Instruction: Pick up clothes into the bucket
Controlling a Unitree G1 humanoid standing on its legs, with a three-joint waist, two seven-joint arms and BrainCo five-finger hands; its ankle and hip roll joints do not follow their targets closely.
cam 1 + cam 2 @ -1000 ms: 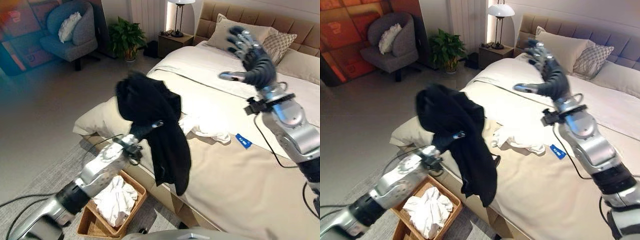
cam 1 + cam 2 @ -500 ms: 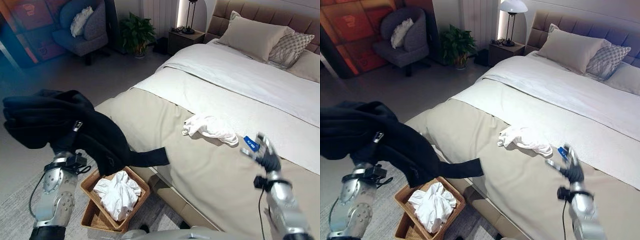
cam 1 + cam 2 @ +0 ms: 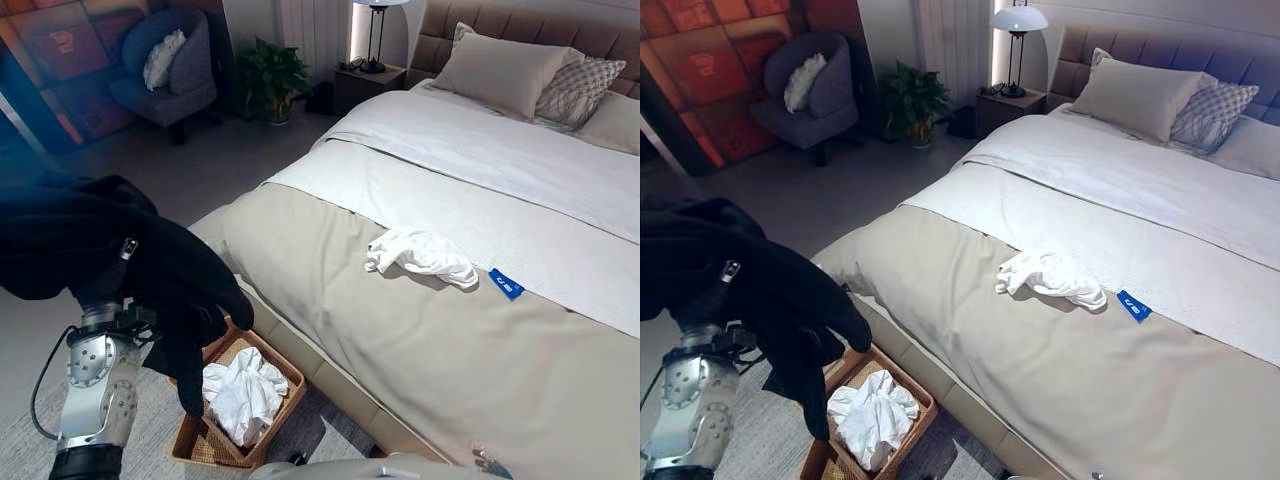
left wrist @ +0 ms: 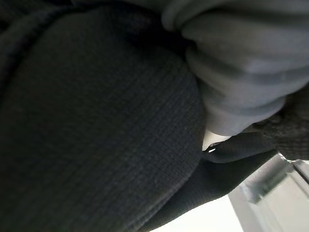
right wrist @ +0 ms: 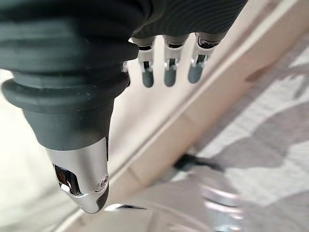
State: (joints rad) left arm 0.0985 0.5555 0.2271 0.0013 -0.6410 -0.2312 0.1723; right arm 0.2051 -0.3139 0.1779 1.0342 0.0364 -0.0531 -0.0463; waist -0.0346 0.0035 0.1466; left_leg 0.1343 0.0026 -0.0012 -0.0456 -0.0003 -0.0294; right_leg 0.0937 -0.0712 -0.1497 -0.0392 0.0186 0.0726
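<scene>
Our left arm is raised beside the bed (image 3: 420, 340), with the black garment (image 3: 110, 250) draped over its robot hand — we cannot tell how the fingers sit under the cloth. The garment hangs just above the wicker basket (image 3: 285, 372), which holds white clothes (image 3: 240, 390). Another white garment (image 3: 420, 255) lies on the bed. Our right robot hand (image 5: 166, 63) hangs relaxed, empty.
</scene>
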